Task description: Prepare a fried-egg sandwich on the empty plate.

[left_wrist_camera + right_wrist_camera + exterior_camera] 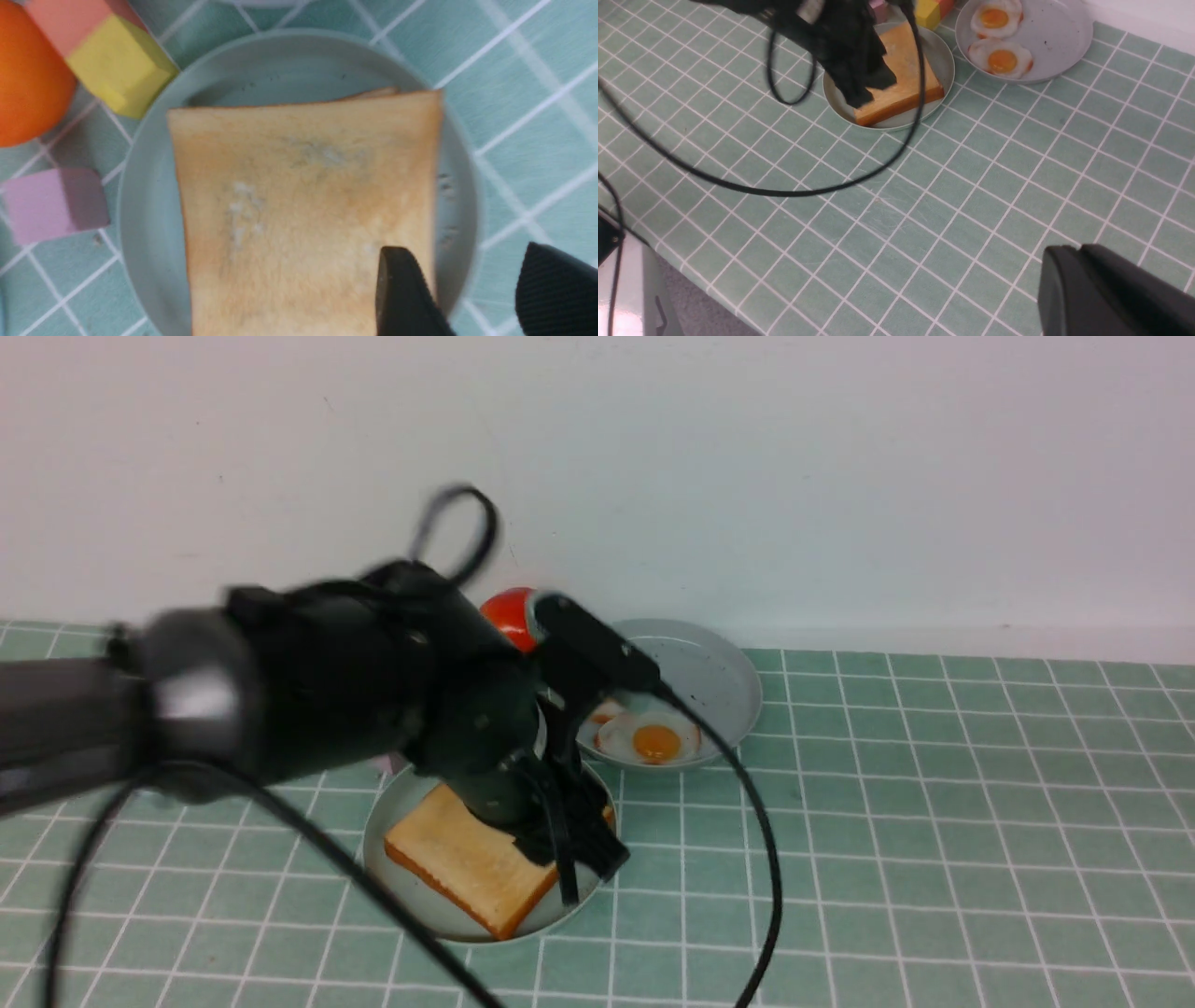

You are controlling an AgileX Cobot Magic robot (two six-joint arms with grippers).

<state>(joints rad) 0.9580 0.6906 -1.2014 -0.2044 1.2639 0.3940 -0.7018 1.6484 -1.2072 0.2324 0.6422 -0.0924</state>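
Golden toast (467, 863) lies on a pale mint-green plate (392, 821); the edge of a second slice peeks out under it in the left wrist view (373, 92). My left gripper (574, 863) is open just above the toast's right edge. In the left wrist view (467, 289) one finger (402, 289) is over the toast and the other is outside the plate's rim (462, 186). Two fried eggs (653, 739) lie on a second pale plate (719, 663) behind. My right gripper (1079, 249) is shut and empty, over bare tablecloth nearer the front. The mint-green plate is under the toast.
An orange-red ball (509, 611), a pink-and-yellow block (107, 51) and a purple block (51, 205) sit close behind the toast plate. The left arm's black cable (784, 191) loops over the tablecloth. The table's front edge (691, 280) shows in the right wrist view.
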